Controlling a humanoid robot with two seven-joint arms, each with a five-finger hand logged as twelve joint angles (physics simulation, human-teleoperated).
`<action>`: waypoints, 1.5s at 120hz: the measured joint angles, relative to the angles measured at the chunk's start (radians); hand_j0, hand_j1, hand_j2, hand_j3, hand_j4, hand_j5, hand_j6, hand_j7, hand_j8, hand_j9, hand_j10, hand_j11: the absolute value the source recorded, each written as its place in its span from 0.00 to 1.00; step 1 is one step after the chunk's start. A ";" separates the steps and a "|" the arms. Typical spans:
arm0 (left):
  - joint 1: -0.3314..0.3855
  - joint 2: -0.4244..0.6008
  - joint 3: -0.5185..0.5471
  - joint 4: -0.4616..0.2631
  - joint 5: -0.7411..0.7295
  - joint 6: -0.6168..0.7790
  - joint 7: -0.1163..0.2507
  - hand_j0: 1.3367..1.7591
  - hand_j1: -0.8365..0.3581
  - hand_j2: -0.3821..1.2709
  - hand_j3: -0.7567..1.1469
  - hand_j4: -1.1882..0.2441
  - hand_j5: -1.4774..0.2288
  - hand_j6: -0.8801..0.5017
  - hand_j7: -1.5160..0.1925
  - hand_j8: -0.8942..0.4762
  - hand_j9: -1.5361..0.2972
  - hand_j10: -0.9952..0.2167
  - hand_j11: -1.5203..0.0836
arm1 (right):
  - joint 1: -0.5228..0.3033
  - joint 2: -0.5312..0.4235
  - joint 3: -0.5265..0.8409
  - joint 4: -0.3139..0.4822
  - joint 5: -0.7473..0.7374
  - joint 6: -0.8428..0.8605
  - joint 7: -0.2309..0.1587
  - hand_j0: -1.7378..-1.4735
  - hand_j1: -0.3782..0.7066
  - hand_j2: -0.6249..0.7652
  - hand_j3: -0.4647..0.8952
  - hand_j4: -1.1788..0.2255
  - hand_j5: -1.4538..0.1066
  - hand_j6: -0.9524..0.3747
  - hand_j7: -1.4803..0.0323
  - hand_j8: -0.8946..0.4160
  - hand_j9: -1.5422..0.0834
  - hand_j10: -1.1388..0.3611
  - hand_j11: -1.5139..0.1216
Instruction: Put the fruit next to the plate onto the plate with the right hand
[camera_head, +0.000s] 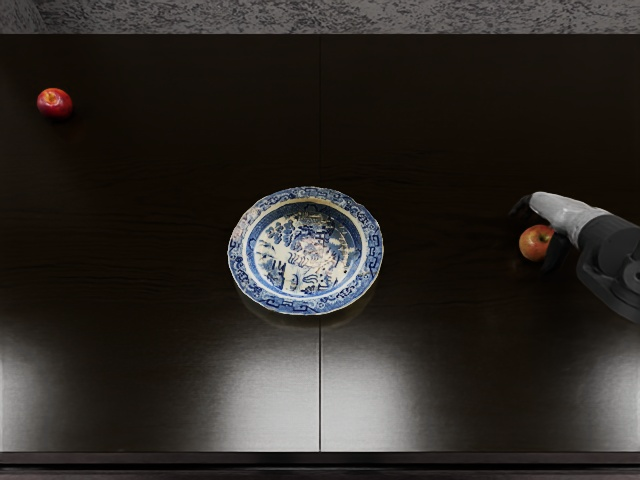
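Observation:
A red-yellow apple (536, 243) lies on the dark table to the right of the blue-and-white patterned plate (306, 250), which sits at the table's centre with nothing on it. My right hand (535, 236) reaches in from the right edge and is at the apple. Its dark fingers (520, 207) spread above and to the left of the fruit. The thumb shows below and to the right of it. The fingers look open around the apple, with a small gap above it. The left arm is out of view.
A second red apple (54, 102) lies far off at the table's back left corner. A grey wall runs along the table's far edge (320, 34). Bare dark tabletop separates the plate from the right-hand apple.

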 joint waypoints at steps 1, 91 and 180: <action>0.000 0.000 0.000 0.000 0.000 0.000 0.000 0.76 0.98 0.23 0.40 0.82 0.86 0.63 0.88 0.65 0.83 0.81 0.94 | 0.000 0.000 0.000 0.000 0.000 -0.001 0.000 0.30 0.38 0.41 0.34 0.61 0.66 0.47 0.70 0.43 0.69 0.54 0.67; 0.000 0.000 0.000 0.000 0.000 0.000 0.000 0.76 0.98 0.23 0.40 0.82 0.86 0.63 0.88 0.65 0.83 0.81 0.94 | -0.039 -0.003 -0.003 0.008 -0.024 -0.058 0.000 0.32 0.56 0.44 0.34 0.45 0.48 0.40 0.51 0.37 0.51 0.40 0.49; 0.000 0.000 0.000 0.000 0.000 0.000 0.000 0.76 0.98 0.23 0.40 0.82 0.86 0.63 0.88 0.65 0.83 0.81 0.94 | -0.001 0.017 0.012 0.009 -0.010 -0.050 0.000 0.34 0.64 0.66 0.34 0.40 0.28 0.46 0.32 0.43 0.31 0.32 0.30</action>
